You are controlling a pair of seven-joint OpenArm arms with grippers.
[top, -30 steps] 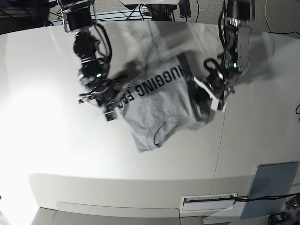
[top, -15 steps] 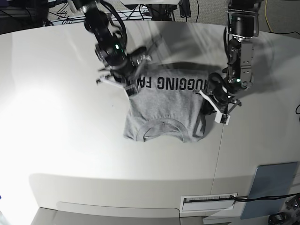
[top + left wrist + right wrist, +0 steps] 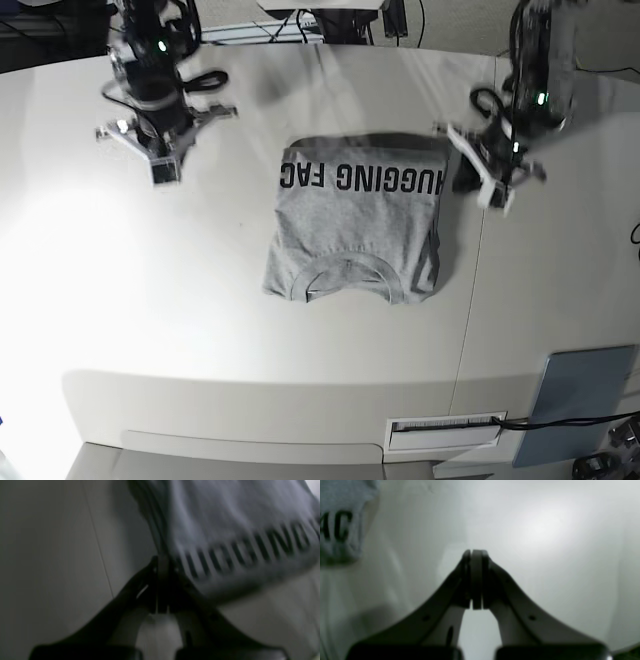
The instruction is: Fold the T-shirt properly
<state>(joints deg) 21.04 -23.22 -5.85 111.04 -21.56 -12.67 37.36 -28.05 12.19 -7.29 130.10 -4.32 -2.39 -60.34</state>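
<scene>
- Base view: the T-shirt (image 3: pixel 355 225) lies folded into a compact rectangle on the white table (image 3: pixel 200 300), near its centre. Black lettering runs along the far edge, reading upside down; the ribbed crew neck curves along the near edge.
- Base view: the right gripper (image 3: pixel 160 165) hangs over bare table, well apart from the shirt's left side. The left gripper (image 3: pixel 490 185) sits just beside the shirt's far right corner; contact cannot be made out, and the arm is motion-blurred.
- Base view: a table seam (image 3: pixel 470 300) runs front to back just right of the shirt. A flat blue-grey panel (image 3: pixel 575 400) lies at the near right corner, partly cut off by the frame, with a white label strip (image 3: pixel 445 428) on the front edge. Cables (image 3: pixel 300 25) crowd the far side.
- Left wrist view: dark and heavily blurred. Left gripper (image 3: pixel 162 565) has its fingers pressed together, tips beside the shirt's lettered edge (image 3: pixel 240 552); whether fabric is pinched between them is not legible. The seam shows as a thin line on the left.
- Right wrist view: right gripper (image 3: pixel 473 555) has its fingers closed on each other with nothing between, over bare glossy table. A corner of the shirt (image 3: pixel 340 525), showing letters "AC", is cut off at the upper left.
</scene>
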